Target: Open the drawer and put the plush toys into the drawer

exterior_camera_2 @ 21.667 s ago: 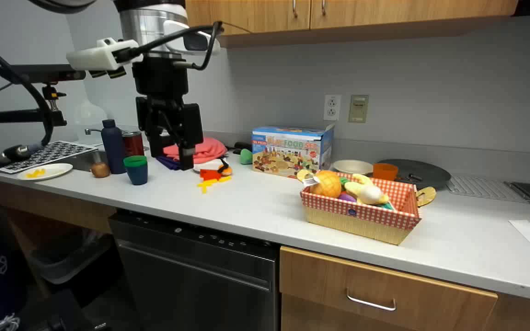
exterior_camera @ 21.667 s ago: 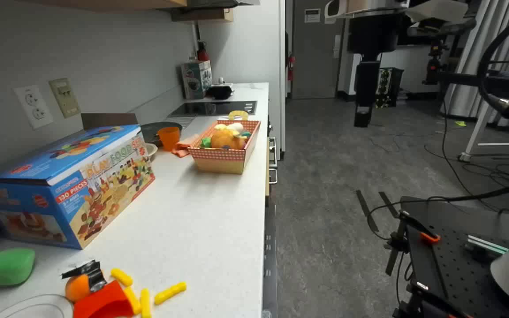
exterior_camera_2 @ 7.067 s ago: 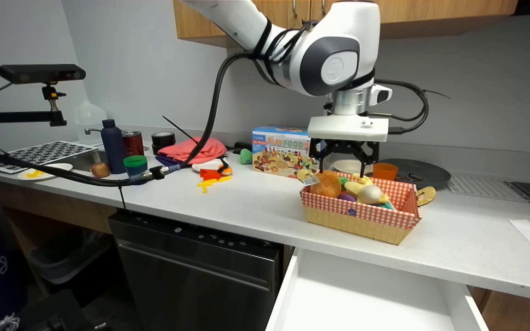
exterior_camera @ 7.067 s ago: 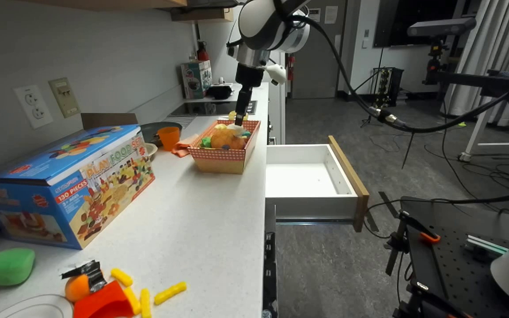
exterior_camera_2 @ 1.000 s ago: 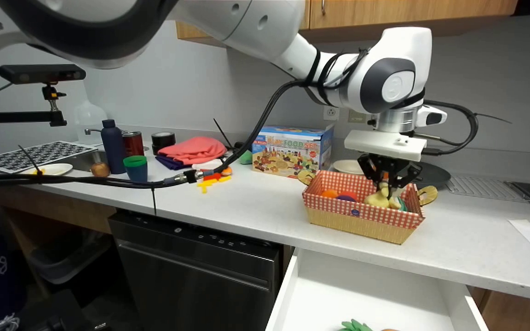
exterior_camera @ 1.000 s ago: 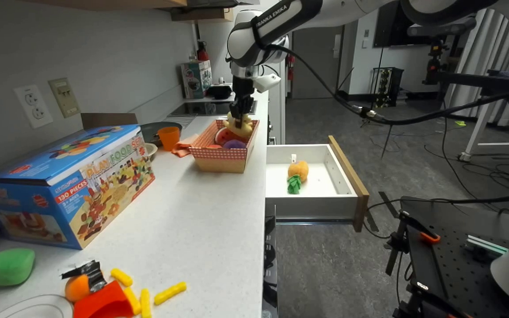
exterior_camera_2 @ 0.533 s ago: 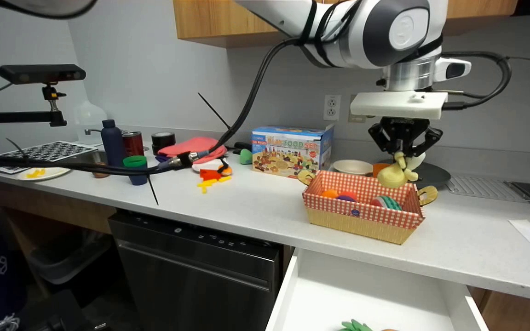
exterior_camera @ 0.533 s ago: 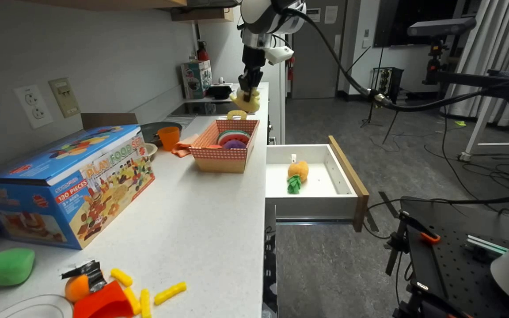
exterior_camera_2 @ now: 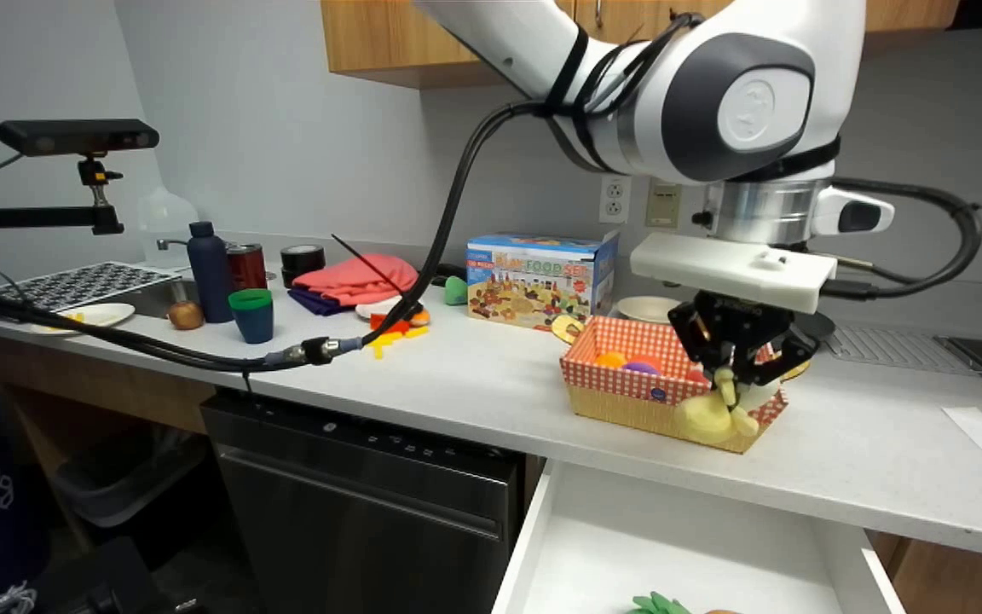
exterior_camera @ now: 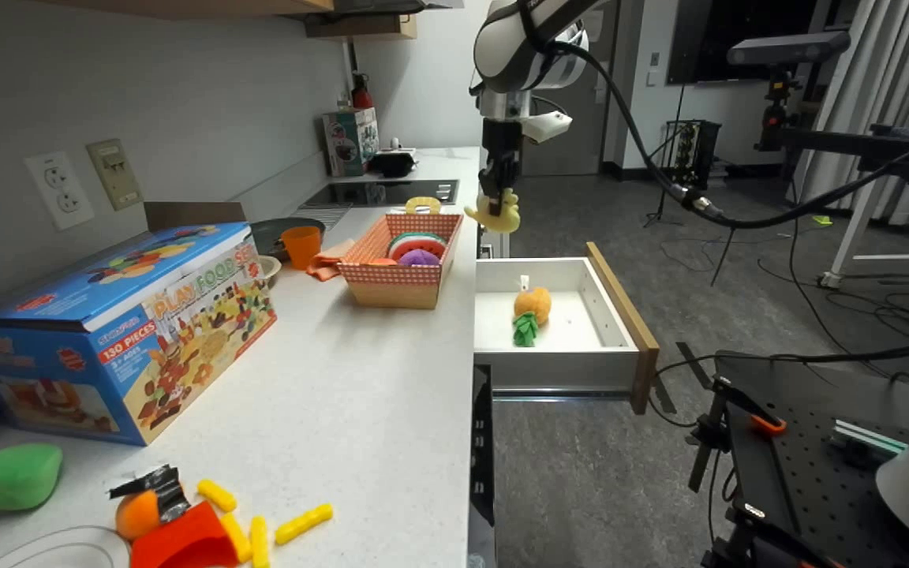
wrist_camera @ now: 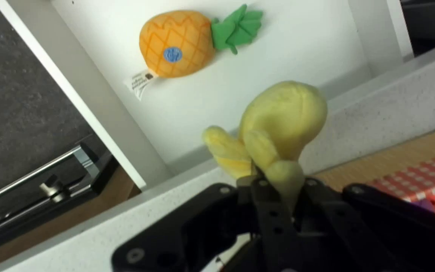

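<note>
The drawer (exterior_camera: 573,325) stands pulled out below the counter, its white floor facing up. An orange pineapple plush toy (wrist_camera: 178,43) with green leaves lies in it. My gripper (exterior_camera: 495,202) is shut on a lumpy yellow plush toy (exterior_camera_2: 707,418), which hangs beneath the fingertips. In the wrist view the yellow toy's round end overlaps the drawer's inner edge and the counter rim. More plush toys rest in the checked basket: a watermelon slice (exterior_camera: 417,243), a purple one (exterior_camera: 419,257), an orange one (exterior_camera_2: 610,359) and a red one (exterior_camera_2: 646,362), partly hidden by the basket wall.
The basket (exterior_camera: 387,297) stands near the counter's front edge (exterior_camera: 472,331), just behind the held toy in an exterior view. A big cardboard box (exterior_camera_2: 534,286) and an orange cup (exterior_camera: 301,246) sit further back. A black cable (exterior_camera_2: 448,205) loops off the arm.
In the last second my gripper has lifted the yellow toy from the basket and carried it outward past the counter edge. Earlier the drawer was shut and the pineapple lay in the basket.
</note>
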